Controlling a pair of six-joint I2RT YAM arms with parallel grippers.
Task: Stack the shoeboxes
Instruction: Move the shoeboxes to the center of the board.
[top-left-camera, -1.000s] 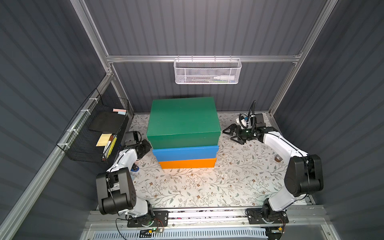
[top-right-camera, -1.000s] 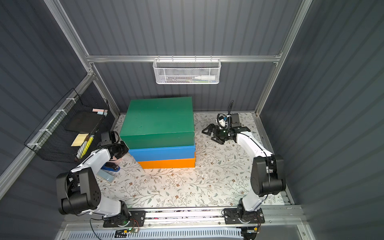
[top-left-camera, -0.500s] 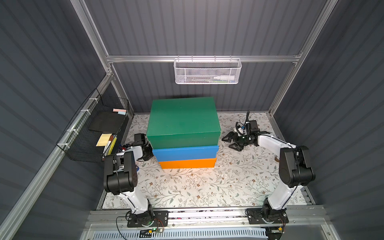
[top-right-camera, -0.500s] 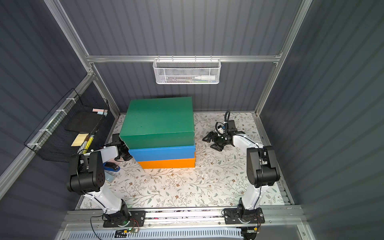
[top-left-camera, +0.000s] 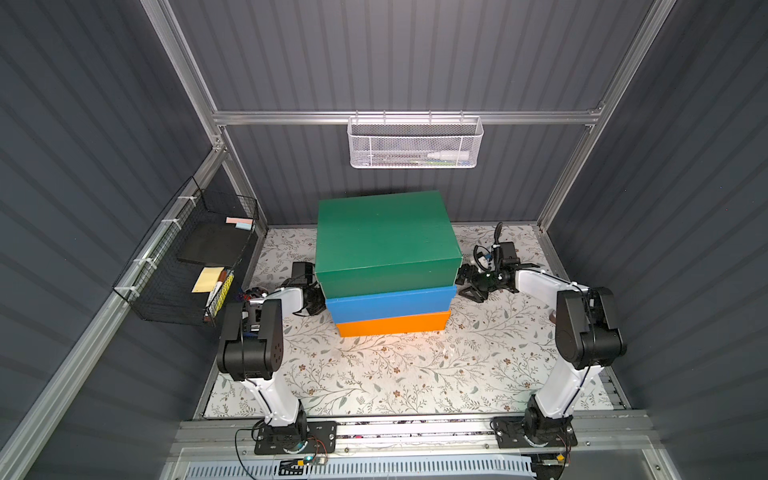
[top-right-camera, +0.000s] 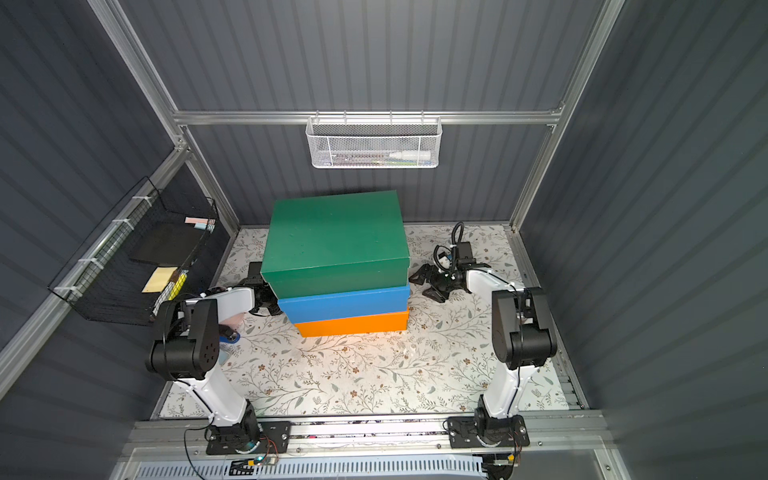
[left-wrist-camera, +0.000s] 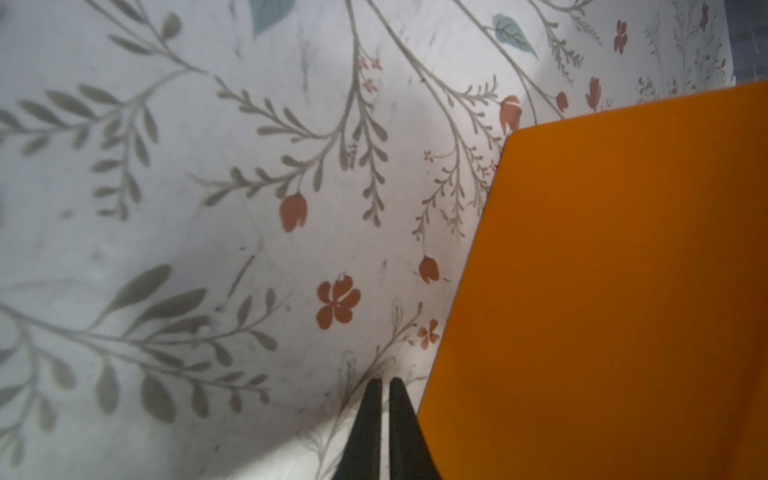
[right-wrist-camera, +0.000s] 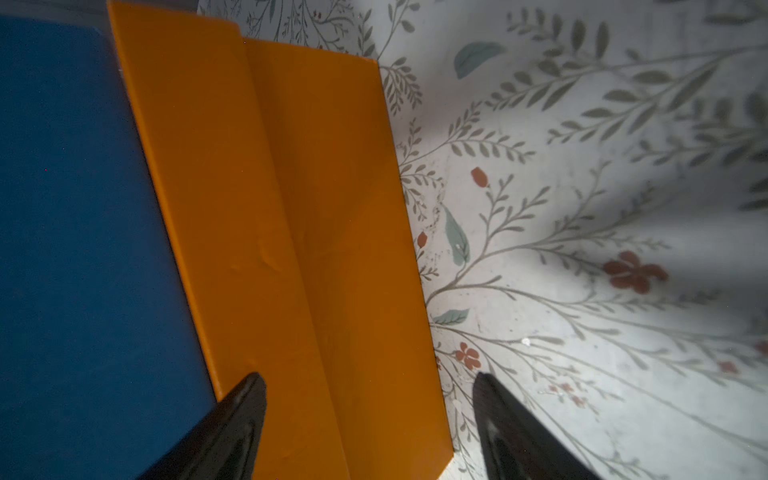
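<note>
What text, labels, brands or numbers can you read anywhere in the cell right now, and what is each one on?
No text can be read in any view.
green shoebox, blue shoebox, orange shoebox: plain faces, no print showing.
white tube in the white mesh basket: any marking is too small to read.
yellow pad in the black wire basket: too small to read.

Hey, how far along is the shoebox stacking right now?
Stacking looks done: orange shoebox on the table, blue shoebox on it, green shoebox on top. Nothing is held: left gripper shut, right gripper open, each beside the stack. Left, probably: squaring edges and backing away.
</note>
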